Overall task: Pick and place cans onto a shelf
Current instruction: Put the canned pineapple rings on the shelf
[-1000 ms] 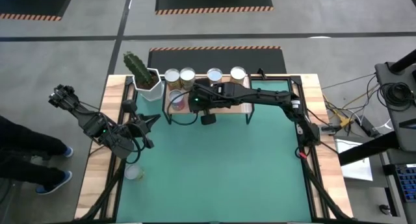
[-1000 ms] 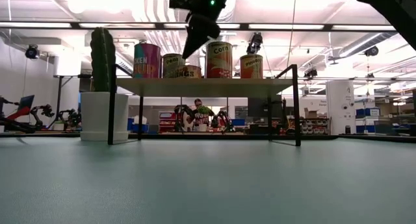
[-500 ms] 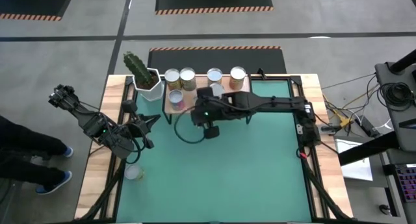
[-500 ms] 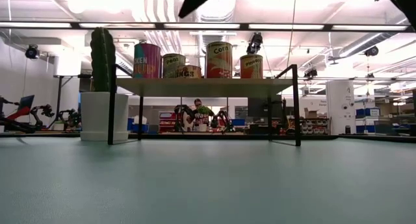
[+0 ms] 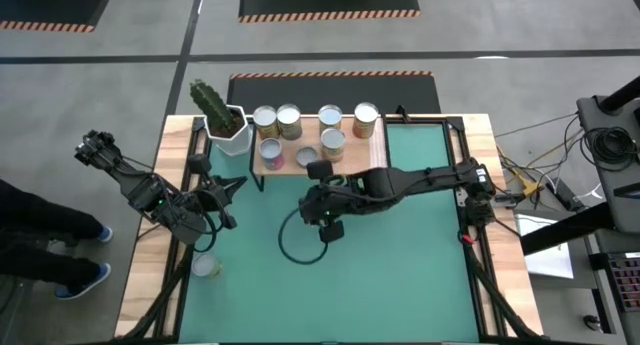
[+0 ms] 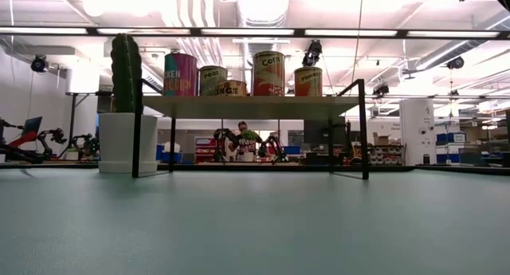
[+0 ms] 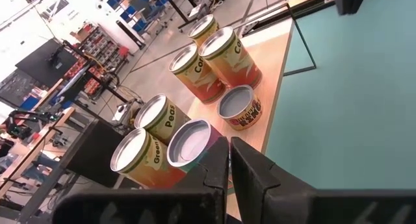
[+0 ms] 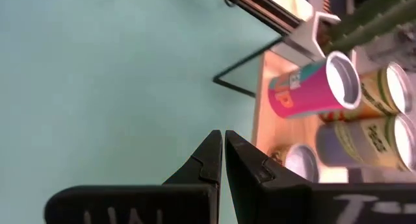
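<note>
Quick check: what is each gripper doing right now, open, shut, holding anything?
Left gripper: shut, holding nothing.
Right gripper: shut, holding nothing.

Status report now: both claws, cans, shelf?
Both claws shut, empty: right claw over green mat, left claw at table's left edge. Seven silver-topped cans on light-wood shelf. Nothing blocking.

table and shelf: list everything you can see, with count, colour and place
cans: seven, silver tops, pink, orange and pale labels, on the shelf
shelf: one, light wood on black legs, back of the table
cactus: one, green, in a white pot, left of the shelf
table: one, green mat, wood edges
small pale object: one, left table edge
left gripper: fingers shut, at the left edge
right gripper: fingers shut, above mid-table
</note>
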Robot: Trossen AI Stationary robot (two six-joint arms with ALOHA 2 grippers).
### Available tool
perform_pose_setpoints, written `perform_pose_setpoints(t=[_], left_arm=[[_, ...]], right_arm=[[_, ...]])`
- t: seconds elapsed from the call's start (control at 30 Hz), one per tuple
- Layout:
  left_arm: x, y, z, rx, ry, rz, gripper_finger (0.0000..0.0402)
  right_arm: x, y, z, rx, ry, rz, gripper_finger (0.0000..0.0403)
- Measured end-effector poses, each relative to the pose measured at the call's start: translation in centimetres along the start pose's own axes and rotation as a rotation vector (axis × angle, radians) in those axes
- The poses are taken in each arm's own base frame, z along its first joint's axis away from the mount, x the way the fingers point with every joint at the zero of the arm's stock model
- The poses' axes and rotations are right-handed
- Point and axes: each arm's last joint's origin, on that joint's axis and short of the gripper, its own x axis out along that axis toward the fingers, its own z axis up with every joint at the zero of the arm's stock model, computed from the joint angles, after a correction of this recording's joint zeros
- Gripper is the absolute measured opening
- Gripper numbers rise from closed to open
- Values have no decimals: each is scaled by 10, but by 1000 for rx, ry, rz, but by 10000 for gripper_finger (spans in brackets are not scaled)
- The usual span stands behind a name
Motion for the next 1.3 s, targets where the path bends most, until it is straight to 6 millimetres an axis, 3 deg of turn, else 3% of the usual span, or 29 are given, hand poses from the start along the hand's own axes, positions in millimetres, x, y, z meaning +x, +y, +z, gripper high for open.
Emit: perform_pose_setpoints(t=[0.3, 0.7, 1.3], left_arm=[[0, -1, 0, -1, 5, -24, 0], [0, -1, 0, 0, 5, -24, 0], [0, -1, 0, 0, 5, -24, 0]], right_arm=[[35, 1, -18, 47, 63, -62, 9], [67, -59, -47, 150, 105, -236, 9], [81, -57, -54, 157, 84, -236, 9]])
